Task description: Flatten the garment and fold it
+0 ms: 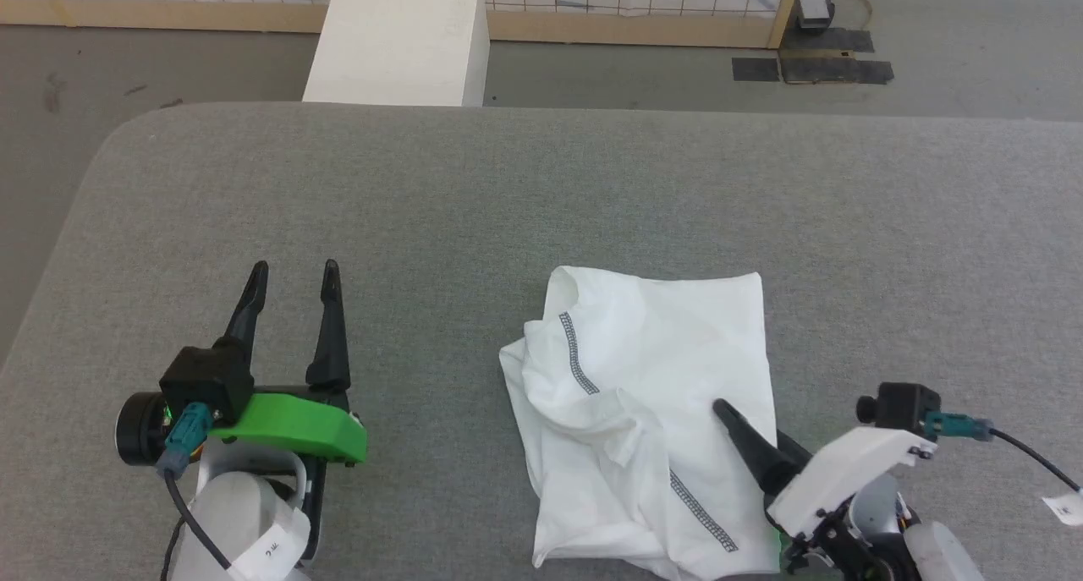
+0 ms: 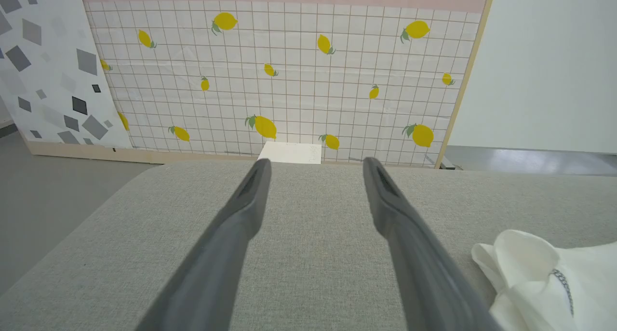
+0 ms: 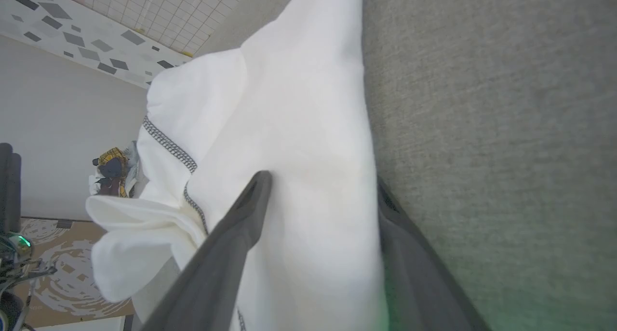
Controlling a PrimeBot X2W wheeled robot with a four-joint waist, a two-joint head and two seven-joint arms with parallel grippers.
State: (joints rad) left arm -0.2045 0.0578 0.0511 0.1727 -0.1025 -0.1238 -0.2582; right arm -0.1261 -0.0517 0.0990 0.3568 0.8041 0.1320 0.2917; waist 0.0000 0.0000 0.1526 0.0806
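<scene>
The garment lies as a rumpled white bundle on the grey table, right of centre near the front edge, with dark contrast stitching showing along two seams. My right gripper is at its right edge with jaws open. In the right wrist view one finger lies on top of the garment and the other sits at the table-side edge of the fold, so cloth runs between them. My left gripper stands open over bare table well left of the garment, nothing between its fingers. The garment's corner shows at the lower right there.
A white block stands just beyond the table's far edge. Behind it runs a lemon-patterned tiled panel on a wooden base. The table's left corner is rounded, with grey floor beyond it.
</scene>
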